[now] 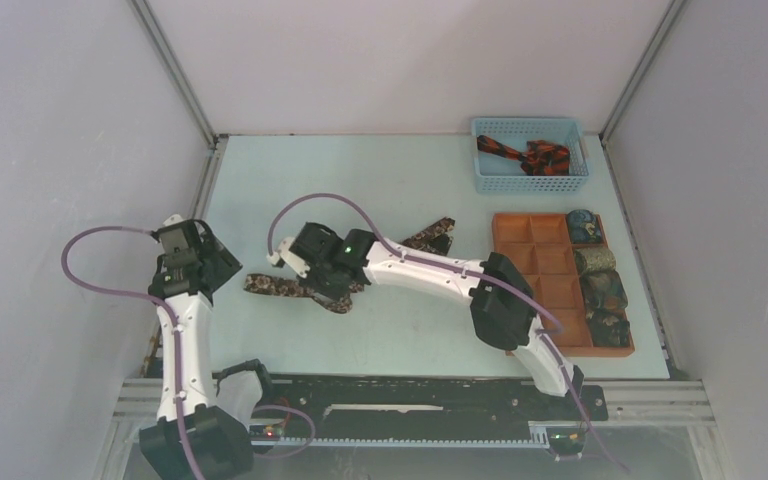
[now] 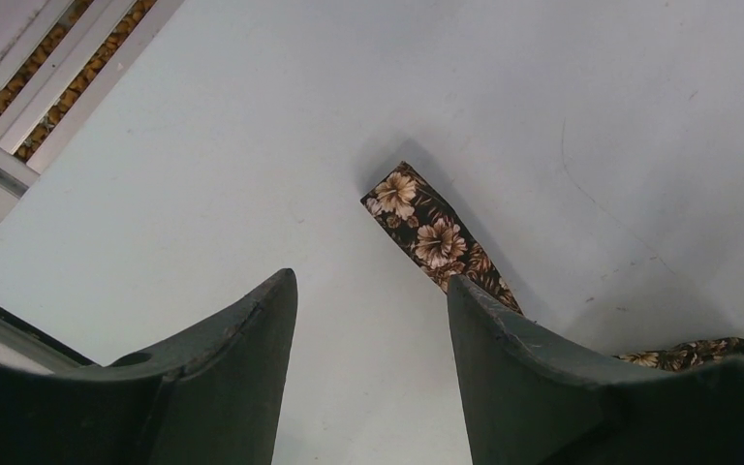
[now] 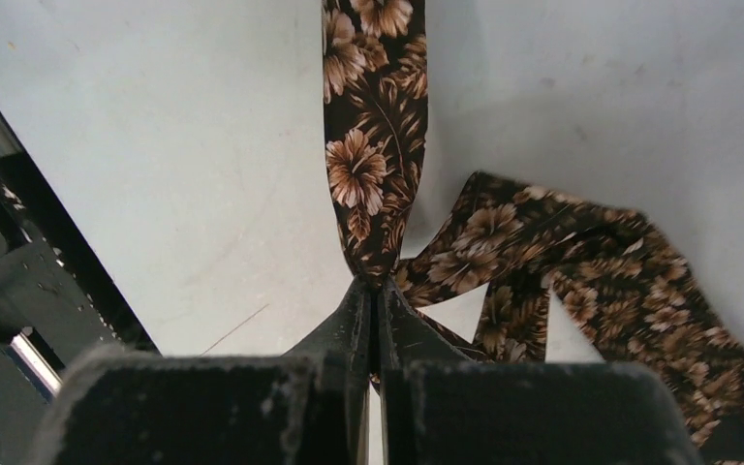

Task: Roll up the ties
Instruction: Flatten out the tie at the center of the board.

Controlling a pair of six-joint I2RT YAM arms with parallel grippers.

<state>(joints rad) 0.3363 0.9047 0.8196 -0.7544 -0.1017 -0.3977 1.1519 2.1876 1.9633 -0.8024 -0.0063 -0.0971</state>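
Our right gripper (image 3: pixel 376 295) pinches the soft, floppy brown floral tie (image 3: pixel 373 165), which trails ahead. Our left gripper (image 2: pixel 370 291), jaws apart, hovers just behind its flat end, likely the better hold.

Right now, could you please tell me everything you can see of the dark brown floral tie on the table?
The dark brown floral tie is narrow soft fabric printed with tan flowers and leaves. It lies unrolled on the pale table, one blunt end flat, the rest bunched in loose folds. The right gripper, shut, pinches it between the two. The open left gripper hangs above the flat end, apparently clear of it.
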